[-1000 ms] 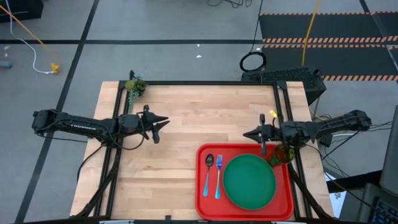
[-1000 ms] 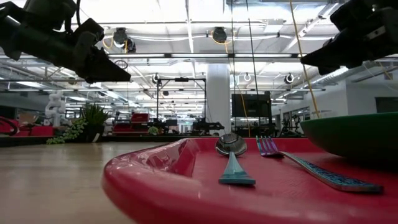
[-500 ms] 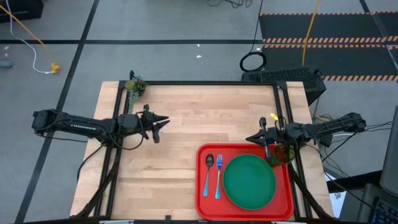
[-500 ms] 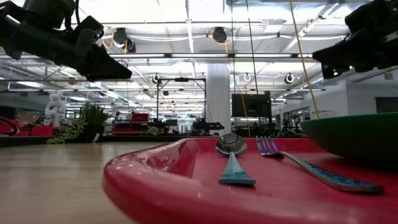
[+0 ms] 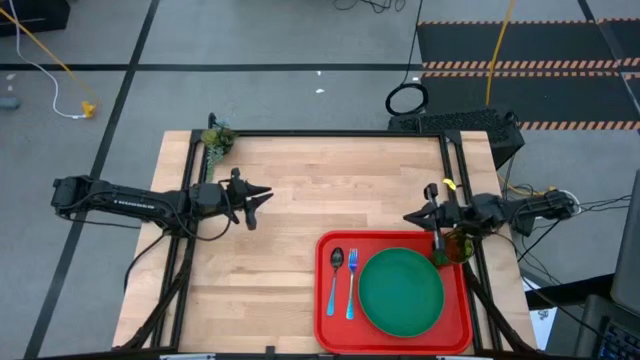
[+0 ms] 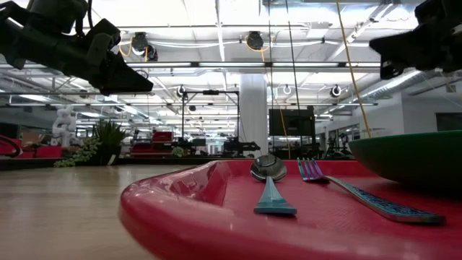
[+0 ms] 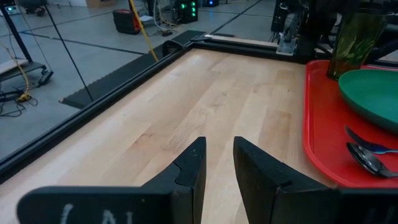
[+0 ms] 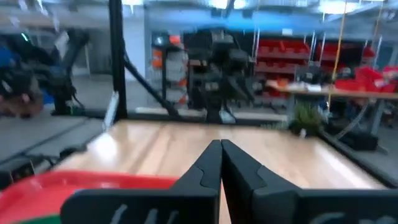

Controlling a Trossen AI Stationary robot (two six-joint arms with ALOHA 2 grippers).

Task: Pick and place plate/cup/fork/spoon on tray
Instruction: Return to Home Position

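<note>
Apparently light, rigid and slippery, the small olive-green translucent cup (image 5: 457, 245), standing on the bright-red plastic tray (image 5: 325, 315) just behind the clenched, empty right gripper (image 5: 409, 216), is best grasped across its wall.

We see a bright red tray (image 5: 325, 300), dark green plate (image 5: 401, 292), olive-green translucent cup (image 5: 458, 246), light-blue-handled fork (image 5: 351, 284) and spoon (image 5: 334, 281), pale striped wooden table (image 5: 300, 190), black arms.

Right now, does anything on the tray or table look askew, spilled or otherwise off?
Nothing stands out. The plate, spoon and fork lie neatly on the red tray, and the cup stands upright at its far right corner. Neither gripper holds anything.
</note>
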